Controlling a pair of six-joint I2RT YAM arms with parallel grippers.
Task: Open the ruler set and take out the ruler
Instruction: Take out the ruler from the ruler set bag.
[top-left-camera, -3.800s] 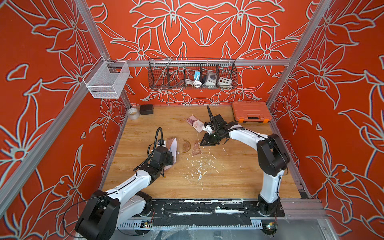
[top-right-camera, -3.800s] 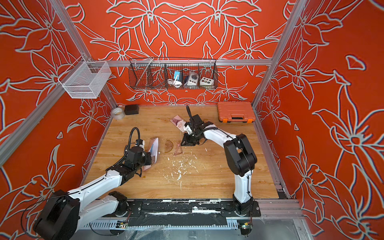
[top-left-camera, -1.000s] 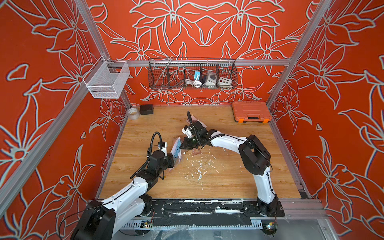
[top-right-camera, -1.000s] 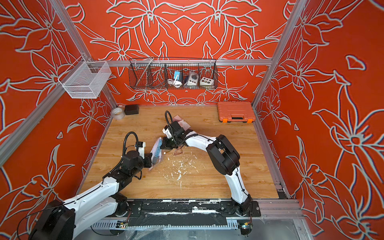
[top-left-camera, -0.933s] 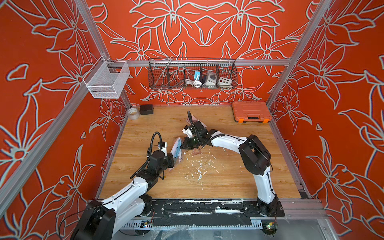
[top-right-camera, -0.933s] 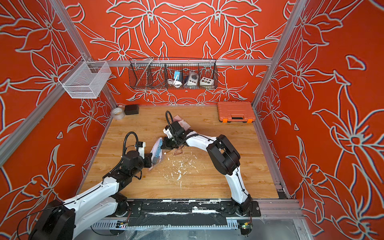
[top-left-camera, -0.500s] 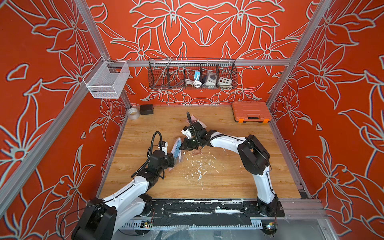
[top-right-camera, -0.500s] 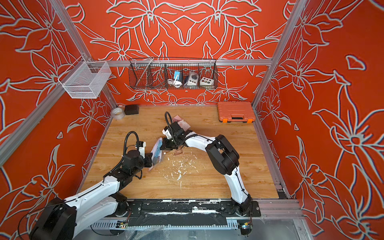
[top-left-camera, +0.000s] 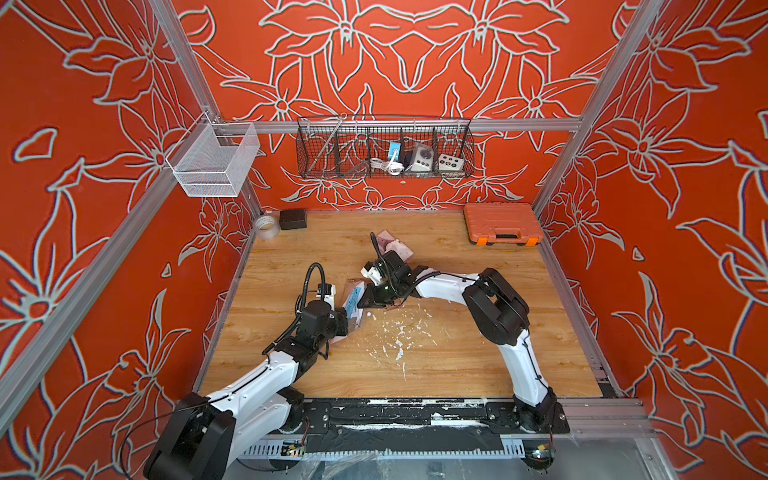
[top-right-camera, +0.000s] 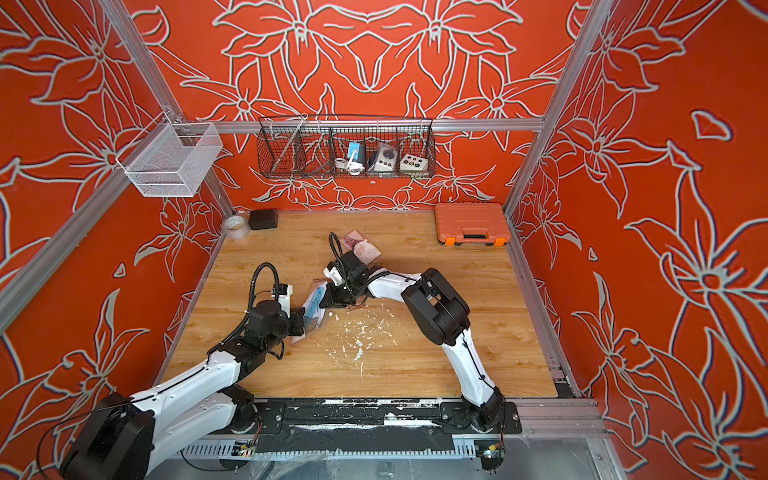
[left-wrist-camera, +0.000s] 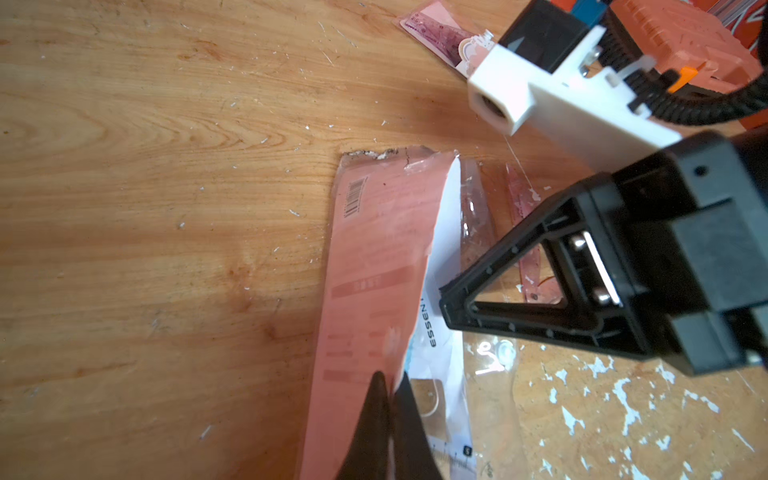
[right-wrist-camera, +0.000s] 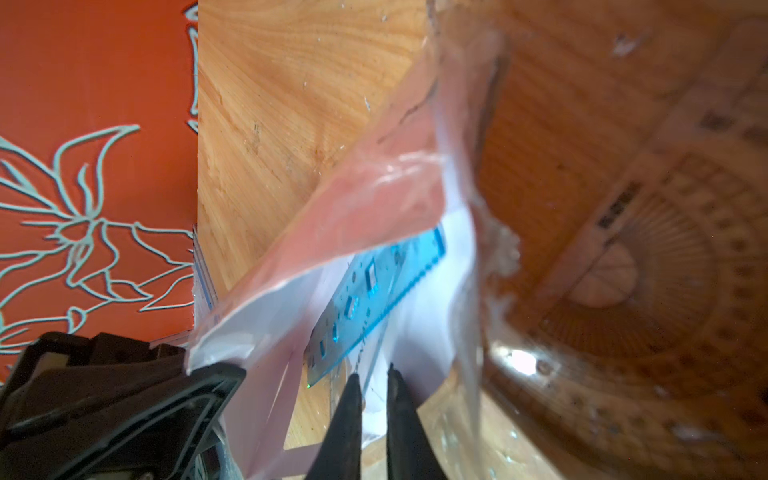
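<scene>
- Right arm has swung across since the earlier look, away from the loose pink printed pieces (top-left-camera: 395, 249). Its right claw (right-wrist-camera: 372, 374) now sits at the packet's mouth, tips a sliver apart, pinching nothing I can make out.
- Nearest me, the left claw (left-wrist-camera: 390, 380) is clamped tight on the lower end of the long pink-and-white plastic ruler packet (left-wrist-camera: 374, 249), holding it tilted up off the scuffed wooden worktop (left-wrist-camera: 166, 208).
- That film is thin, glossy and crinkled, with its top edge torn ragged. I'd guess a hard tug could rip it further or slide it out of so narrow a pinch.
- Inside lies the flat translucent blue ruler (right-wrist-camera: 374, 291), stencil holes along it, not yet out. It looks slick and thin, so the tips might catch film along with it and drag the whole packet, or slip off.
- Just past it, a clear half-round protractor (right-wrist-camera: 623, 270) lies flat, with white flakes (top-left-camera: 395, 332) scattered nearby.
- Farthest back, a ribbed orange hard case (top-left-camera: 500, 222) sits by the wall.
</scene>
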